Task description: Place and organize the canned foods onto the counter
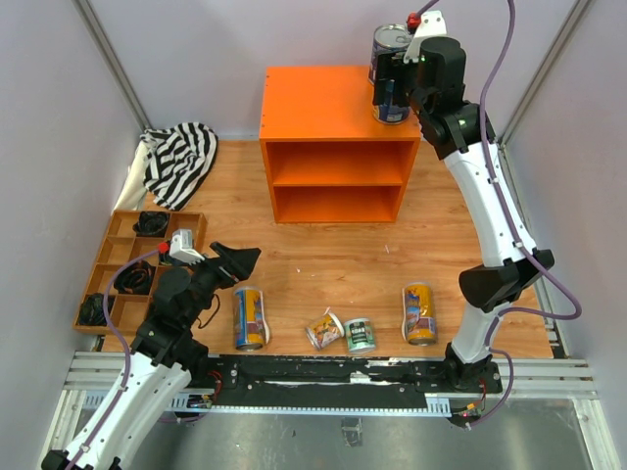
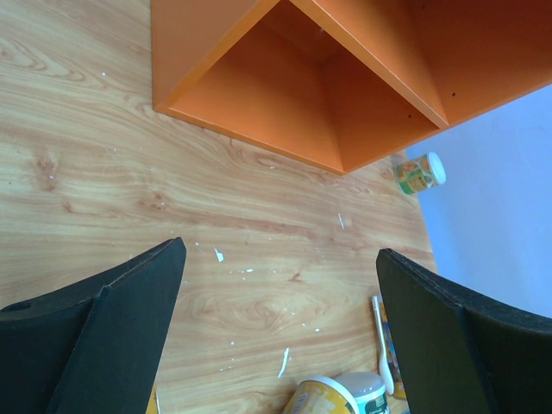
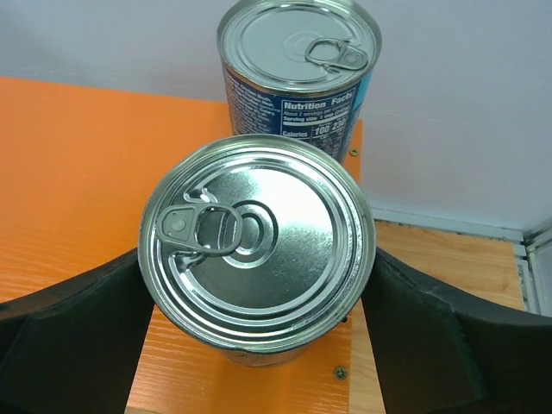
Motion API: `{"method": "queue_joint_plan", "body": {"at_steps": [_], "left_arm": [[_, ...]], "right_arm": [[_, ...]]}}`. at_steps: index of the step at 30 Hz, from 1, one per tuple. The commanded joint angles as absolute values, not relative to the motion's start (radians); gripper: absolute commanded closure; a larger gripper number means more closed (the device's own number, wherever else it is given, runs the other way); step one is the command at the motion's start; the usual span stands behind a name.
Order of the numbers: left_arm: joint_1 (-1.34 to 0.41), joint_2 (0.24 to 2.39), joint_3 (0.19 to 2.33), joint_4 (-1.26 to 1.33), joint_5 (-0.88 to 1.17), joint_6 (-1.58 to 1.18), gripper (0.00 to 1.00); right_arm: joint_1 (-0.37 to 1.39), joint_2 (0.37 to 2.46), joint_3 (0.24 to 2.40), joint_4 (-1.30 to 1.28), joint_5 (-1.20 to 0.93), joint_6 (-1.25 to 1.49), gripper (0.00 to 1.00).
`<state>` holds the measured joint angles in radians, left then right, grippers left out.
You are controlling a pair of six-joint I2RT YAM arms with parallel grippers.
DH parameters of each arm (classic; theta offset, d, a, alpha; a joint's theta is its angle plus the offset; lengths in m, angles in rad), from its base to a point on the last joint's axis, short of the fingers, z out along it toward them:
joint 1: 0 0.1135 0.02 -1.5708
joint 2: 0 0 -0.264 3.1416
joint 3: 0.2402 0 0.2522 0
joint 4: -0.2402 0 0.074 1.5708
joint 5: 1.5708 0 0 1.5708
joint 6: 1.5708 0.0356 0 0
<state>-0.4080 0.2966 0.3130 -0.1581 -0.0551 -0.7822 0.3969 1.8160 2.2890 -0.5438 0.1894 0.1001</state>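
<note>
My right gripper (image 1: pixel 395 86) is over the far right corner of the orange counter (image 1: pixel 323 103). It is open around a wide blue-labelled can (image 3: pixel 259 246) that stands upright at the counter's (image 3: pixel 78 172) edge. A second blue can (image 3: pixel 297 73) stands just behind it. My left gripper (image 1: pixel 238 262) is open and empty above the wooden table, also in its wrist view (image 2: pixel 280 252). Two tall yellow-and-blue cans (image 1: pixel 249 316) (image 1: pixel 419 312) lie near the front. A small yellow can (image 1: pixel 323 329) and a small green can (image 1: pixel 360 334) lie between them. Another small can (image 2: pixel 420 172) stands beside the counter.
A brown compartment tray (image 1: pixel 110 257) with black items sits at the left. A striped cloth (image 1: pixel 181 157) lies at the back left. Grey walls close in both sides. The counter's shelf openings (image 1: pixel 338 181) face the arms.
</note>
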Motion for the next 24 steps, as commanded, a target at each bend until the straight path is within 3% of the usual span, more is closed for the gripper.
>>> {"method": "queue_joint_plan", "body": {"at_steps": [1,14,20,24], "left_arm": [[-0.413,0.302,0.327,-0.141,-0.054,-0.769,0.02],[-0.413,0.283,0.34,-0.17,-0.054,-0.784,0.02],[-0.413,0.264,0.34,-0.188,-0.058,-0.791,0.02],[-0.413,0.25,0.338,-0.204,-0.063,-0.794,0.02]], "right_arm": [[0.385,1.746,2.304,-0.436,0.162,0.126,0.09],[0.389,1.696,2.269,-0.444,0.159,0.132,0.03],[0.439,1.551,2.085,-0.371,0.194,0.108,0.03],[0.503,1.398,1.855,-0.311,0.248,0.096,0.03]]}}
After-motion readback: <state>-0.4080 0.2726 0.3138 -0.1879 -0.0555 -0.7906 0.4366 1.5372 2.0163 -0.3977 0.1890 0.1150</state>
